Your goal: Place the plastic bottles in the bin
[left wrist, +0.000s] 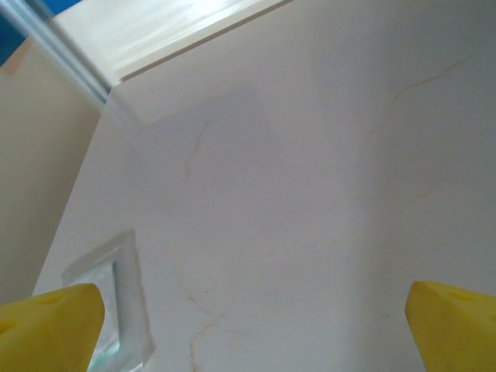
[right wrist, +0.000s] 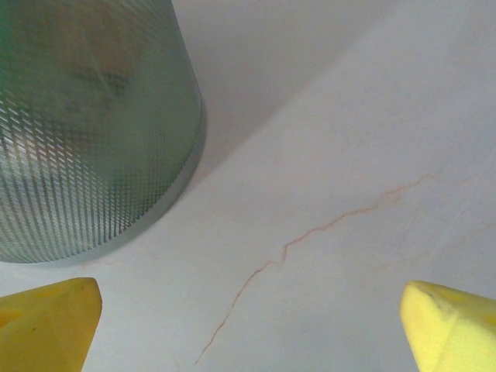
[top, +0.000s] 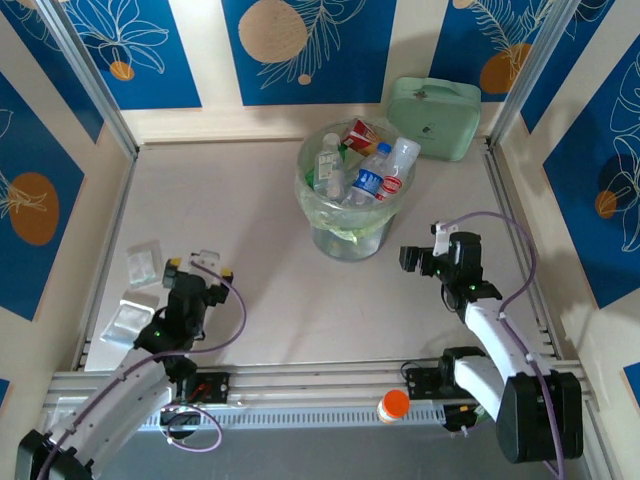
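Left claw (left wrist: 248,329) and right claw (right wrist: 248,325) gape above pale veined table (top: 260,300).

No text can be read; the labels on the plastic bottles (top: 368,183) in the bin (top: 330,238) are too small.

White arms (top: 112,393), purple cables (top: 243,308), yellow fingertips (left wrist: 48,325)

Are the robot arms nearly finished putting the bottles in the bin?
Nearly, it seems. Done: the bottles sit piled in the bin, up to its rim. In hand: nothing; the left tool and right tool are both open and empty. Left: probably nothing; what lies on the table by the left tool are flat clear packets, not bottles.
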### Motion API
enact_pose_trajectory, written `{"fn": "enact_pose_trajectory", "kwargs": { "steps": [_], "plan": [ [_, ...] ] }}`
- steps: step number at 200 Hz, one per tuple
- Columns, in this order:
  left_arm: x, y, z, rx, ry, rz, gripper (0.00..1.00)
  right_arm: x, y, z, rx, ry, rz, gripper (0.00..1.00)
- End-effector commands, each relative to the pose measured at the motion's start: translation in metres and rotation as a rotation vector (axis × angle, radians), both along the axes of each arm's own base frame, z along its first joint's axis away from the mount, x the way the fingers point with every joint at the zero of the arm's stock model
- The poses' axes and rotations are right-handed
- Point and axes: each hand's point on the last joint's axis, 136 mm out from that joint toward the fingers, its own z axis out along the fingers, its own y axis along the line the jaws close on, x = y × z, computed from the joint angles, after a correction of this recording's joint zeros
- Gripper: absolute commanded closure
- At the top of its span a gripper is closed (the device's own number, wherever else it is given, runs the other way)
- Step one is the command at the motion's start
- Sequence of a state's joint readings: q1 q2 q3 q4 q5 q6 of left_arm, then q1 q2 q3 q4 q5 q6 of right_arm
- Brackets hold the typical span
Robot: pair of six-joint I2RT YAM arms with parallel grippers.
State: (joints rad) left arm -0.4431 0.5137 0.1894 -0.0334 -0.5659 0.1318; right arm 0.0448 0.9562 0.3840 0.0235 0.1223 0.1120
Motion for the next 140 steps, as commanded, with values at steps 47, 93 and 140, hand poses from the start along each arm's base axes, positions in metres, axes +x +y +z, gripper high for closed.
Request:
{"fn": "enact_pose_trajectory", "kwargs": {
  "steps": [47,93,140],
  "plan": [
    [0.033,0.048,0.009,-0.224,-0.226,0.203,0.01,0.054,-0.014,0.005,0.077,-0.111,-0.066,0.01],
    [0.077,0.044,0.006,-0.306,-0.265,0.164,0.01,0.078,-0.015,0.017,0.083,-0.268,-0.019,0.01],
    [0.12,0.026,-0.027,-0.303,-0.162,0.065,0.01,0.072,-0.031,0.001,0.104,-0.374,-0.087,0.01]
  ]
}}
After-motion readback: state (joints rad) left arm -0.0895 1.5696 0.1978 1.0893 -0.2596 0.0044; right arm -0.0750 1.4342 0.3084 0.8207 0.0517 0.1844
